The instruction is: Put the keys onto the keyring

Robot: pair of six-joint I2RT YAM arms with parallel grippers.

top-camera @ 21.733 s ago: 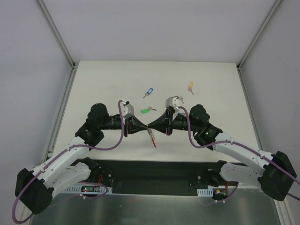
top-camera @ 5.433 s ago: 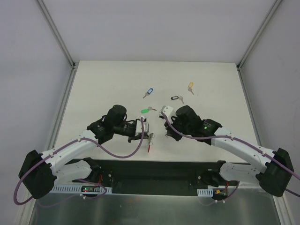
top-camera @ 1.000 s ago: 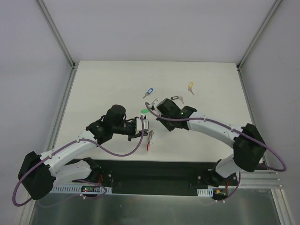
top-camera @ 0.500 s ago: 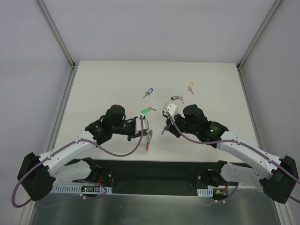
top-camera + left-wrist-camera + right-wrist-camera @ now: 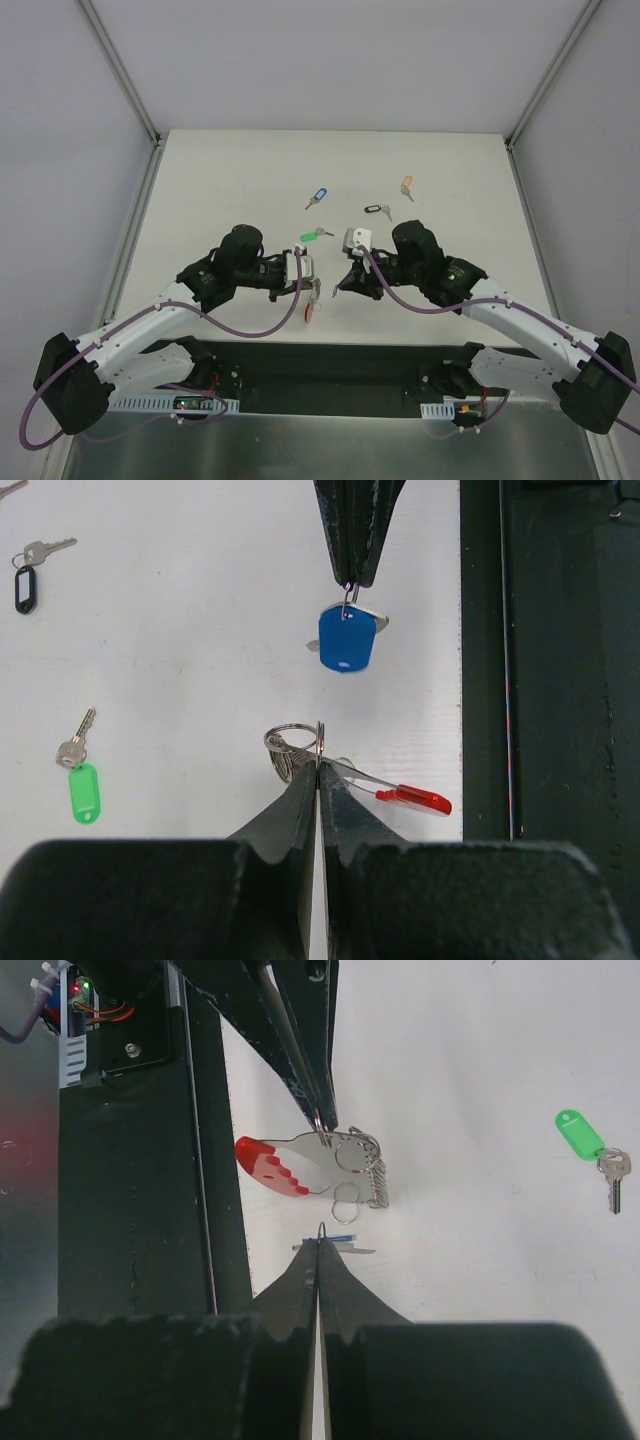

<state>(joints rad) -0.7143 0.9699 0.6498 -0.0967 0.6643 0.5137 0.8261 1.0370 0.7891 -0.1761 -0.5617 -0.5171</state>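
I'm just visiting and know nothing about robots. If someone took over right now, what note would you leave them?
Left gripper: fingers shut on the keyring.
Right gripper: fingers shut on a blue-tagged key, facing the keyring but apart from it.
Lying on the table: second blue key, green key, black key, yellow key.
Done: no tagged key appears threaded yet.
Left: all five keys, starting with the held one.
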